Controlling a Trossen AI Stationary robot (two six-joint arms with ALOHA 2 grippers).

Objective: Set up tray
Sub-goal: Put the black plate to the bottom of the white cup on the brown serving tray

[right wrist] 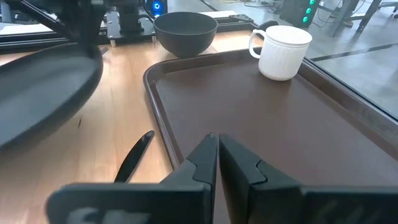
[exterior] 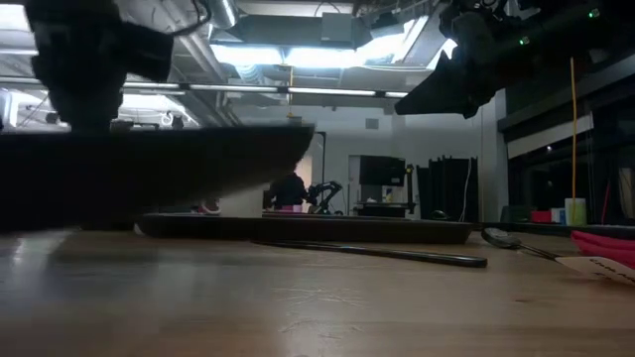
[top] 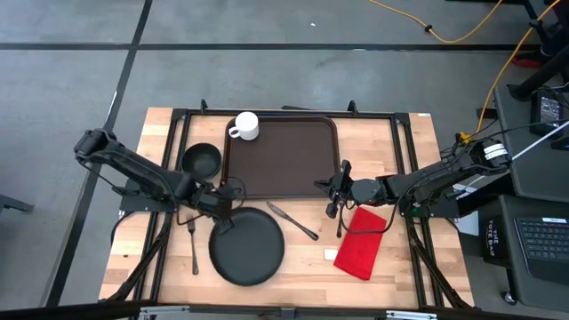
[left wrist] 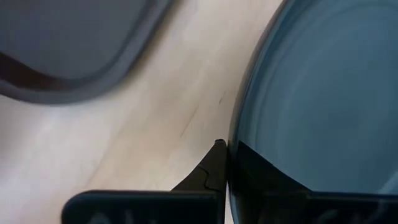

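The dark brown tray [top: 283,156] lies at the table's far middle, with a white mug [top: 245,126] standing in its far left corner. A black bowl [top: 202,160] sits on the table to the tray's left. My left gripper [top: 224,216] is shut on the round black plate [top: 246,246], near and to the left of the tray. My right gripper [top: 337,185] is shut and empty, and hangs by the tray's near right edge [right wrist: 163,134]. My left gripper pinches the plate's far left rim [left wrist: 238,155] between its two fingers, one finger [left wrist: 211,174] outside the rim and the other over the plate's inner face. The fingers slant down from the table's left. The plate [exterior: 159,174] is raised and tilted; whether its near edge touches the table I cannot tell.
A fork [top: 193,244] lies left of the plate, a knife [top: 292,220] right of the plate, in front of the tray. A spoon [top: 339,218] and a red napkin [top: 360,242] lie at the near right. A black frame runs along the table's edges.
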